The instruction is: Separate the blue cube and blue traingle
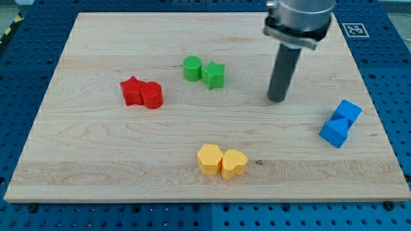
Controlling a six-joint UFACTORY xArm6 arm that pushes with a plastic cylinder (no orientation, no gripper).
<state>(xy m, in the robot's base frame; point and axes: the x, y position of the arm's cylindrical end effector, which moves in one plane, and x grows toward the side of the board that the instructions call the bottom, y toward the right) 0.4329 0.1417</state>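
Note:
Two blue blocks touch each other near the board's right edge. The blue cube [347, 111] is the upper one. The blue triangle [334, 133] sits just below and left of it. My tip [277, 99] rests on the board to the left of the pair and a little above it, about a hundred pixels from the cube. It touches no block.
A red star [131, 90] and red cylinder [152, 95] touch at the left. A green cylinder [191, 68] and green star [214, 75] touch at top centre. Two yellow blocks [221, 161] touch at bottom centre. The wooden board [77, 160] lies on a blue perforated table.

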